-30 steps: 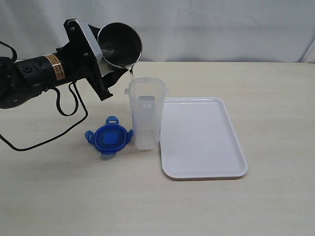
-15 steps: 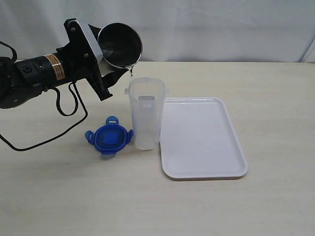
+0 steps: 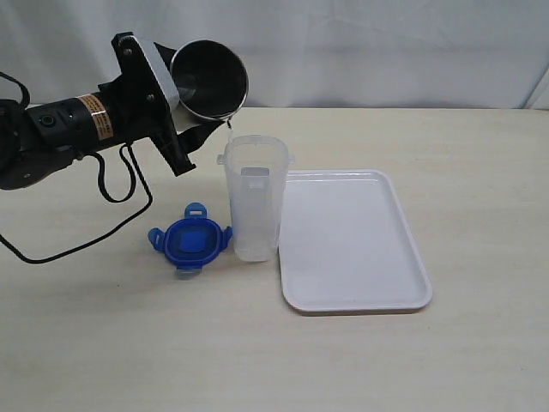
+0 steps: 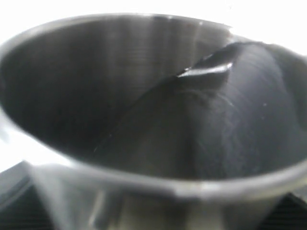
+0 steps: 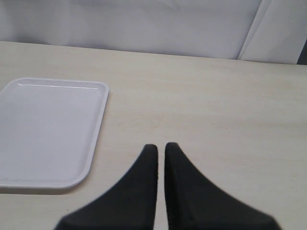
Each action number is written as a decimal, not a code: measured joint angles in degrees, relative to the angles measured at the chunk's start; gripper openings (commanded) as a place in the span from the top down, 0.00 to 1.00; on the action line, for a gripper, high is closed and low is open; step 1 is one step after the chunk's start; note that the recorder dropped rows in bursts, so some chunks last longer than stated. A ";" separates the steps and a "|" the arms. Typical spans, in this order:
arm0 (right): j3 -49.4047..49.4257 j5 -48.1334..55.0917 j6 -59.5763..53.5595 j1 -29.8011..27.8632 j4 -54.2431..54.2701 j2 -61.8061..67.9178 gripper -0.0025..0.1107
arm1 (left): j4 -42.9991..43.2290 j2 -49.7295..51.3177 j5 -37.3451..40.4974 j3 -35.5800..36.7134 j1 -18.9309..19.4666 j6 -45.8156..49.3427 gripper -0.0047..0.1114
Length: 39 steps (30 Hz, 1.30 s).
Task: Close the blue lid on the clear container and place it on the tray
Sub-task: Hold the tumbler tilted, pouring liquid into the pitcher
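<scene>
Blue plastic first: the blue lid (image 3: 190, 242) lies flat on the table (image 3: 103, 343), just beside the foot of the clear container (image 3: 254, 202), on the side away from the tray (image 3: 352, 240). Its snap flaps are splayed outward, and you cannot tell from here which face is up. The container stands upright with its long axis vertical and its mouth open to the top. Its base is right against the tray's near-left edge but not on the tray.

Above the mouth, your left gripper (image 3: 171, 103) clamps a steel cup (image 3: 209, 79) with its jaws spread wide around the body. The cup is tipped so its lip hangs over the container's rim, and a small drip shows at the lip. The left wrist view is filled by the cup's inside (image 4: 96, 96).

Your right gripper (image 5: 160, 153) is pressed closed on nothing. It hovers over bare table, with the tray's far edge off to one side, well apart from both lid and container.

The relation to mind is that the lid sits below your left claw, on the left arm's side of the container, so that arm is clearly the nearer one. It is occupied, though. You would likely need to put the cup down before reaching down for the lid. The lid then has to travel up and across onto the vertical mouth.
</scene>
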 measured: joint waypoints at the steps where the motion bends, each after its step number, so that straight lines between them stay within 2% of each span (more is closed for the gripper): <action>1: 0.00 0.00 0.00 0.00 0.00 0.00 0.93 | 0.00 0.00 0.00 0.00 0.00 0.14 0.96; 39: 0.00 0.00 0.00 0.00 0.00 0.00 0.93 | 0.00 0.00 0.00 0.00 0.00 2.52 0.96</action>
